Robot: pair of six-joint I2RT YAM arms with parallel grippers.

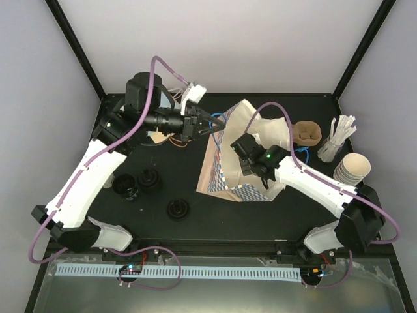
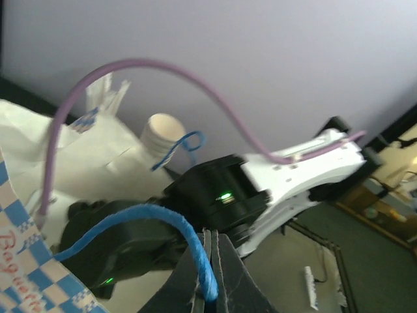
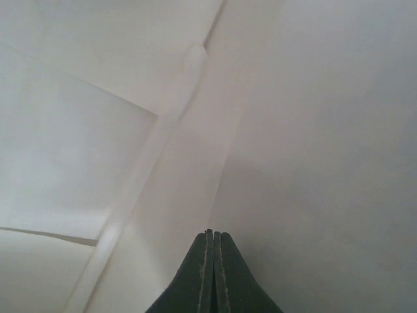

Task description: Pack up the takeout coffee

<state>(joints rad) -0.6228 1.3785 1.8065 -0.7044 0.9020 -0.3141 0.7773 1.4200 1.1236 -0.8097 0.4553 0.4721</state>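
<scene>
The blue-checked paper bag (image 1: 225, 173) lies mid-table with its mouth toward the back. My left gripper (image 1: 217, 124) (image 2: 212, 233) is shut on the bag's blue cord handle (image 2: 207, 270), holding it up at the mouth. My right gripper (image 3: 213, 233) is inside the bag, shut with nothing between its jaws, and only white paper shows around it. A stack of cream-tan paper cups (image 1: 352, 168) (image 2: 163, 133) stands at the right. The brown pulp tray (image 1: 307, 133) sits to the right of the bag. Three black lids (image 1: 148, 179) (image 1: 177, 208) (image 1: 125, 185) lie at the left front.
White stir sticks (image 1: 337, 139) stand in a holder beside the cups. The bag's second blue handle (image 2: 186, 142) hangs loose at the far side. My right arm (image 1: 306, 179) (image 2: 294, 177) reaches across the bag's right side.
</scene>
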